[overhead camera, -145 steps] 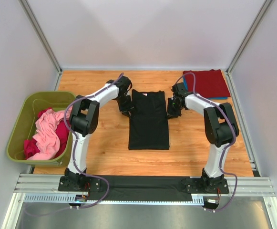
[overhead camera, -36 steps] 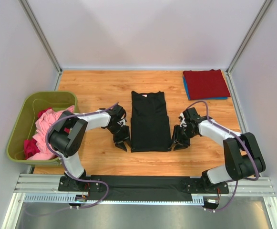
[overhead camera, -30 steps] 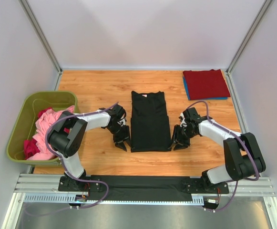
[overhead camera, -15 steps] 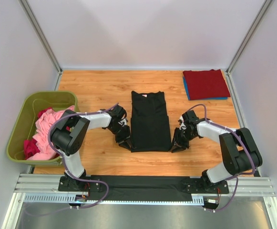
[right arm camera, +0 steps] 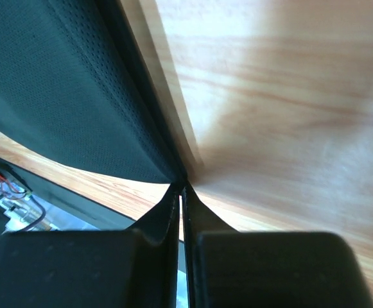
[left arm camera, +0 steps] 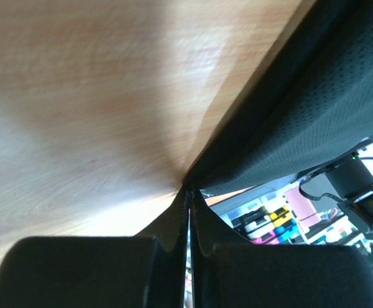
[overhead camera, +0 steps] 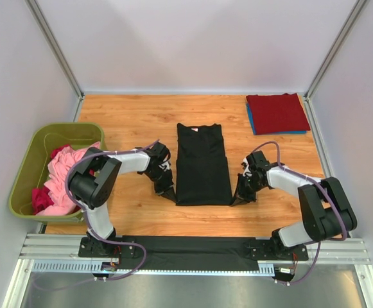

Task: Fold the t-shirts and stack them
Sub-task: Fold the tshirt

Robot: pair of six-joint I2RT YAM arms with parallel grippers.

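Left gripper (overhead camera: 172, 196) and right gripper (overhead camera: 234, 202) pinch black t-shirt (overhead camera: 201, 163) hem corners.

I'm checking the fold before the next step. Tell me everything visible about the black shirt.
The black shirt is soft cloth with a fine dotted weave, folded into a long narrow rectangle, collar at the far end, no sleeves showing. It lies on the wooden table. The left gripper is shut on its near left corner, the right gripper on its near right corner.

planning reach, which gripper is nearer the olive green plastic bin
Left: left gripper grips the black t-shirt at its near corner toward the green bin; right gripper grips the opposite near corner.
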